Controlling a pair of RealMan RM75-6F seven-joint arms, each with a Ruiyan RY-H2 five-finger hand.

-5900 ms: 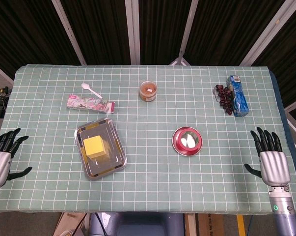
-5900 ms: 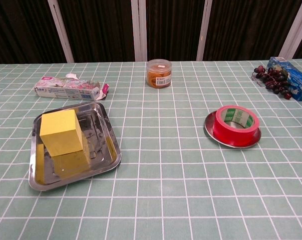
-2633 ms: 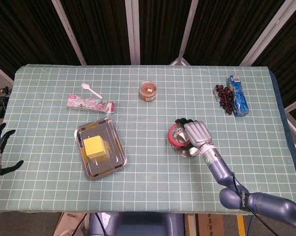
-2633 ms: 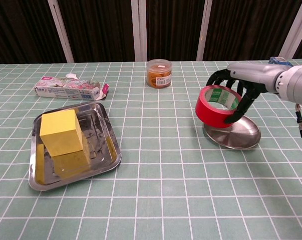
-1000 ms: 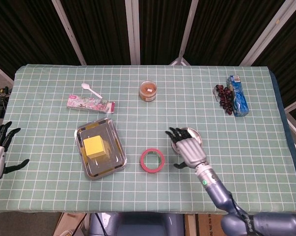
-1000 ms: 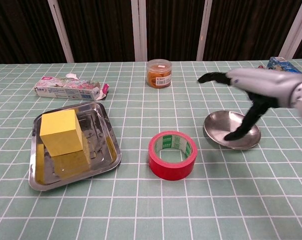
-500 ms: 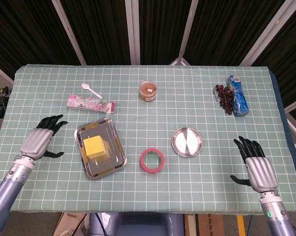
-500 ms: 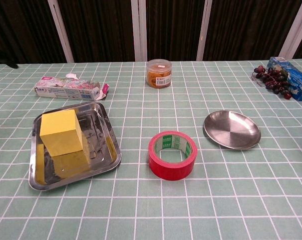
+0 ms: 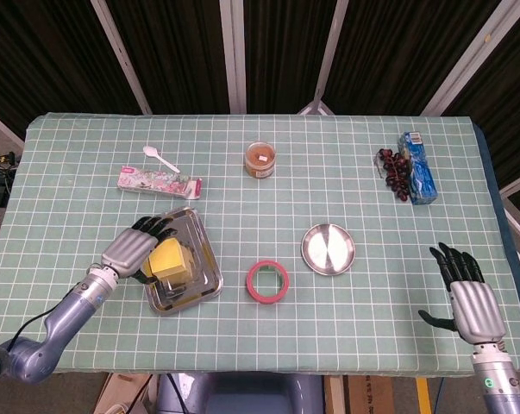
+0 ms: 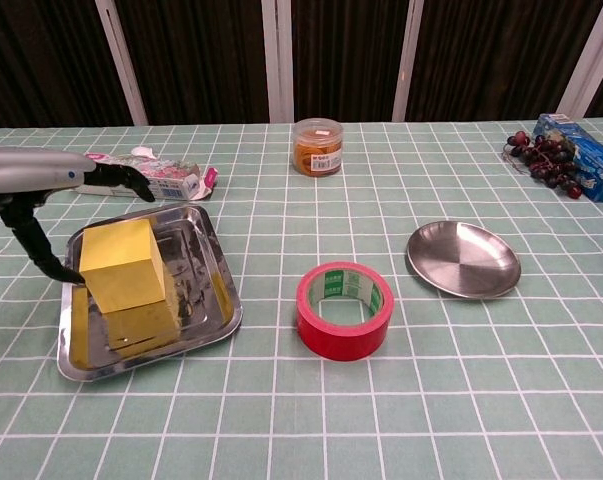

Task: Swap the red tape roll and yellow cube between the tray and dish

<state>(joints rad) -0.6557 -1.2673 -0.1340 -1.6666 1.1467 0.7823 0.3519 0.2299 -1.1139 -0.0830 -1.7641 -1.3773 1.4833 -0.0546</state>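
The yellow cube (image 9: 173, 258) (image 10: 124, 261) stands in the steel tray (image 9: 206, 269) (image 10: 213, 290) at the left. My left hand (image 9: 137, 248) (image 10: 43, 188) hovers at the cube's left side, fingers spread over its top and far edge, thumb reaching down beside its left face. No firm grip shows. The red tape roll (image 9: 268, 281) (image 10: 344, 310) lies flat on the cloth between tray and dish. The round steel dish (image 9: 328, 248) (image 10: 464, 260) holds nothing. My right hand (image 9: 469, 298) is open near the table's front right edge, seen only in the head view.
An orange-filled jar (image 9: 260, 159) (image 10: 317, 147) stands at the back middle. A snack packet (image 9: 159, 182) (image 10: 161, 178) and a white spoon (image 9: 160, 158) lie behind the tray. Dark grapes (image 9: 393, 168) (image 10: 541, 155) and a blue box (image 9: 417, 166) (image 10: 586, 140) sit at the back right.
My left hand has swung in from the table's left side to the yellow cube. My right hand has drawn a little further toward the front right edge. The tape, at first on the dish, now lies on the cloth; dish and cube have not moved.
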